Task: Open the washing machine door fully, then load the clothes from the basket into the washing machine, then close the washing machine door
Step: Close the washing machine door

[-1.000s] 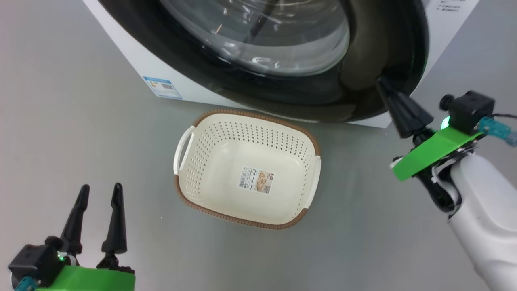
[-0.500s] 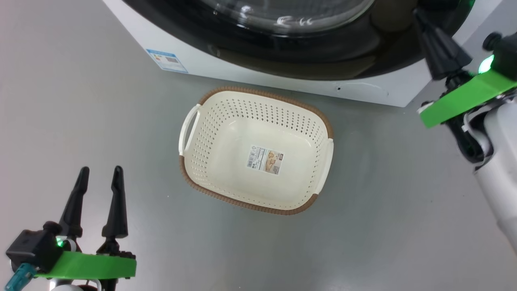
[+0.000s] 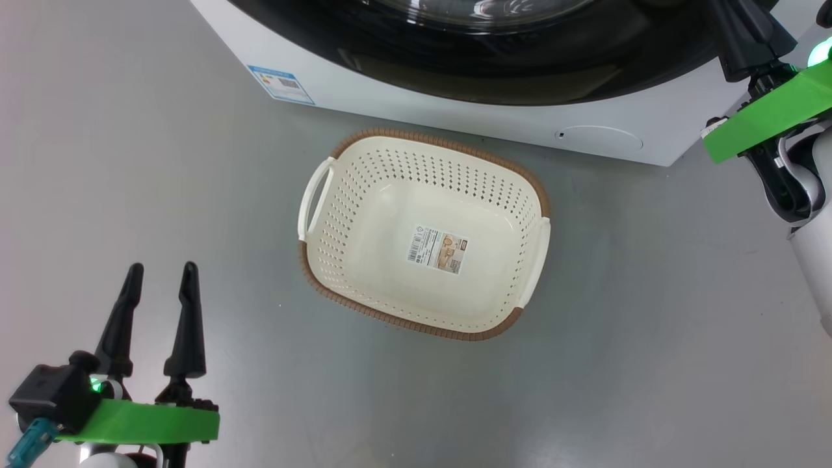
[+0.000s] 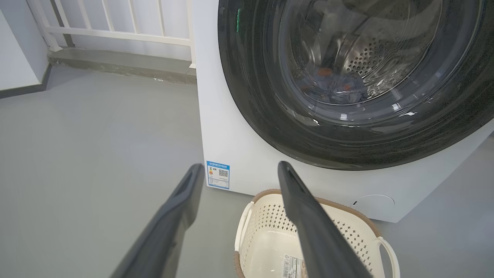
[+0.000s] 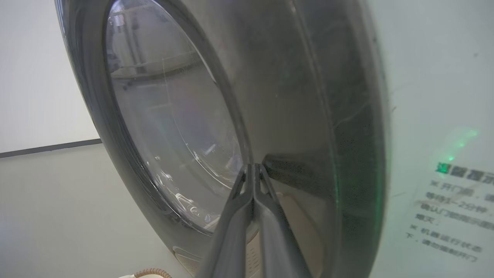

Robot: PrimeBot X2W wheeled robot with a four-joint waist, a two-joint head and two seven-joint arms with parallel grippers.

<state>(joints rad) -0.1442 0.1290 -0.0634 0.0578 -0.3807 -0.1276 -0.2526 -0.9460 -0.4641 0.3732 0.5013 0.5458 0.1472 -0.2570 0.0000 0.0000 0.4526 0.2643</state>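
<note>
Left gripper (image 3: 162, 272): low in front of the washing machine (image 4: 231, 154), off its left corner; the two dark fingers stand spread apart with nothing between them, pointing towards the machine.
Floor (image 3: 130, 162): plain grey, running up to the washing machine's base.
Energy label (image 3: 281, 83): blue, stuck low on the washing machine's front, at its left edge.
Basket (image 3: 390, 188): upright on the floor just in front of the washing machine, below the door, near the front panel but apart from it; nothing lies in it.
Sticker (image 3: 439, 249): on the basket's bottom, in front of the washing machine's middle.
Door (image 4: 270, 116): wide black ring with a clear glass bowl, lying against the washing machine's front; it looks shut.
Clothes (image 4: 335, 85): inside the washing machine, a dim bluish heap with orange spots low in the steel drum, seen through the door glass.
Round flap (image 3: 598, 138): low on the washing machine's front, towards its right corner.
Right gripper (image 5: 252, 166): at the right side of the washing machine's door; the fingers are pressed together with nothing between them, tips at the black ring. Whether they touch it I cannot tell.
</note>
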